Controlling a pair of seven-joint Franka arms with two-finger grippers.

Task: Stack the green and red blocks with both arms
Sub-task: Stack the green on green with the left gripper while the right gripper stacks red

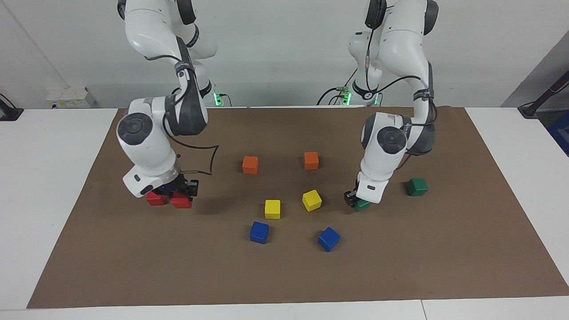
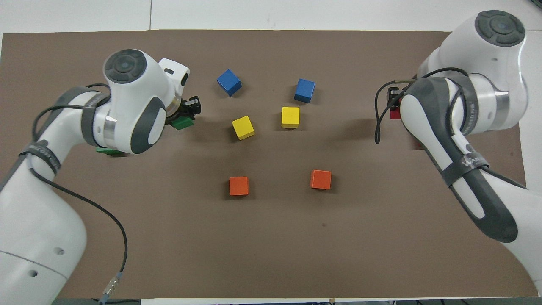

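Two cubes are clamped at once in the facing view: the right gripper (image 1: 181,192) holds a red block (image 1: 181,202) just beside the free red block (image 1: 155,198), and the left gripper (image 1: 353,199) grips a green block (image 1: 362,205), the free green block (image 1: 417,186) well apart toward its arm's end. From overhead, the carried green cube (image 2: 183,123) shows under the left gripper (image 2: 189,111). Judged best: lift each held cube clear above its mate, square the faces, lower straight, then release.
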